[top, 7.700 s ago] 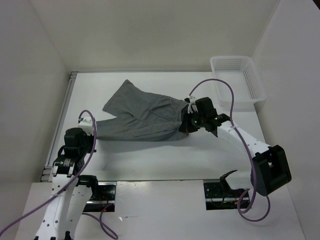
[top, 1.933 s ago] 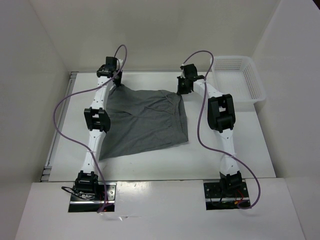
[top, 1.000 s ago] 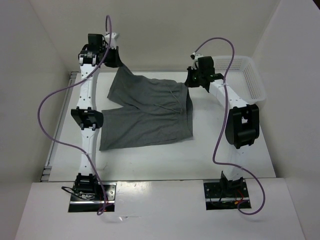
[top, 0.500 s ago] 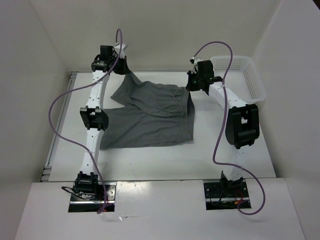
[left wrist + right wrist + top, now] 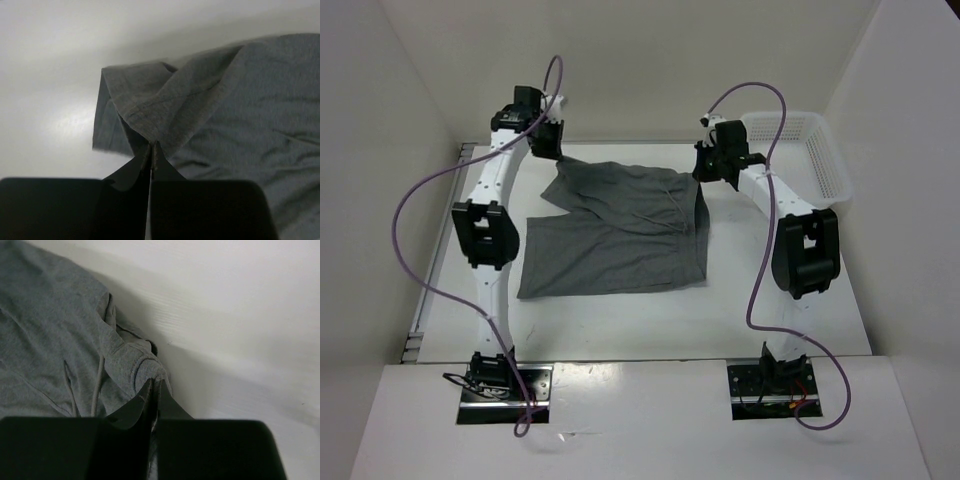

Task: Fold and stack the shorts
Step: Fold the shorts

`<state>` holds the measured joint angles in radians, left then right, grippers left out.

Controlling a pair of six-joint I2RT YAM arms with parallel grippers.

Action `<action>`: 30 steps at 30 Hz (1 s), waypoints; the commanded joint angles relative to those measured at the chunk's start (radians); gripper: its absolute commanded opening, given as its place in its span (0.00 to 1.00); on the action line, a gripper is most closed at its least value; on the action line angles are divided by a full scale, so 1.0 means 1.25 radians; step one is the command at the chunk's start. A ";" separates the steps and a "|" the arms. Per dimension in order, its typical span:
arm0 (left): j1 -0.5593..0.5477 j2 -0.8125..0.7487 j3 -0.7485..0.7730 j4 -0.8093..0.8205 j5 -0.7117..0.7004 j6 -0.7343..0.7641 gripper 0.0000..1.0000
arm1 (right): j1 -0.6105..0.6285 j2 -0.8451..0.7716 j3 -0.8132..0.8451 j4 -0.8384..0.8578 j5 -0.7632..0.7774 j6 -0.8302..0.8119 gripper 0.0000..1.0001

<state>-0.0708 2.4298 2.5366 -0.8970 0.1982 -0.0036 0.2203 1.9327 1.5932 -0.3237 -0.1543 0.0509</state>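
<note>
The dark grey shorts [image 5: 615,225] lie spread on the white table, waistband to the right, legs to the left. My left gripper [image 5: 556,152] is shut on the far leg's hem corner [image 5: 150,120] and holds it lifted at the back left. My right gripper [image 5: 701,172] is shut on the far waistband corner [image 5: 145,367], with the drawstrings [image 5: 97,385] hanging beside it. The near leg and the near waistband edge rest flat on the table.
A white mesh basket [image 5: 798,160] stands at the back right of the table [image 5: 620,320], just right of my right arm. The back wall is close behind both grippers. The left arm's purple cable loops out to the left.
Both arms came to the far edge and took hold of the shorts' far corners. In the last second the left gripper has come down and shifted slightly; the cloth sags more.
</note>
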 commanded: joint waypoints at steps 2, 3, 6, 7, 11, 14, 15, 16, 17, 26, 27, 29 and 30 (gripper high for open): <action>0.026 -0.221 -0.213 0.054 -0.031 0.003 0.00 | 0.013 -0.108 -0.026 0.064 0.002 -0.019 0.00; 0.036 -0.244 -0.248 0.079 -0.069 0.003 0.00 | 0.022 -0.115 -0.036 0.072 0.002 -0.019 0.00; 0.036 -0.375 -0.442 0.152 -0.141 0.003 0.00 | 0.031 -0.124 -0.044 0.080 0.002 -0.019 0.00; 0.036 -0.406 -0.502 0.179 -0.160 0.003 0.00 | 0.031 -0.131 -0.052 0.080 -0.008 -0.019 0.00; 0.036 -0.534 -0.769 0.295 -0.236 0.003 0.00 | 0.060 -0.169 -0.093 0.080 -0.006 -0.033 0.00; 0.036 -0.639 -0.920 0.315 -0.246 0.003 0.00 | 0.112 -0.264 -0.192 0.092 0.022 -0.080 0.00; 0.036 -0.659 -0.947 0.315 -0.246 0.003 0.00 | 0.124 -0.292 -0.255 0.104 0.033 -0.080 0.00; 0.036 -0.676 -0.997 0.315 -0.246 0.003 0.00 | 0.135 -0.350 -0.285 0.104 0.033 -0.080 0.00; 0.036 -0.696 -1.018 0.315 -0.237 0.003 0.00 | 0.145 -0.375 -0.313 0.104 0.033 -0.073 0.00; 0.036 -0.900 -1.226 0.226 -0.167 0.003 0.07 | 0.267 -0.526 -0.512 0.004 -0.016 0.082 0.03; 0.024 -0.912 -1.247 0.218 -0.167 0.003 0.10 | 0.267 -0.540 -0.532 -0.004 -0.009 0.100 0.06; 0.031 -0.919 -1.260 0.218 -0.155 0.003 0.13 | 0.274 -0.564 -0.578 -0.011 -0.009 0.131 0.35; 0.031 -0.919 -1.260 0.210 -0.155 0.003 0.15 | 0.274 -0.588 -0.591 -0.011 -0.031 0.157 0.42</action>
<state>-0.0299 1.2919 0.9733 -0.6159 -0.0280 -0.0029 0.5606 1.2671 0.9054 -0.3046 -0.1780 0.1448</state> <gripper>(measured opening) 0.137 0.370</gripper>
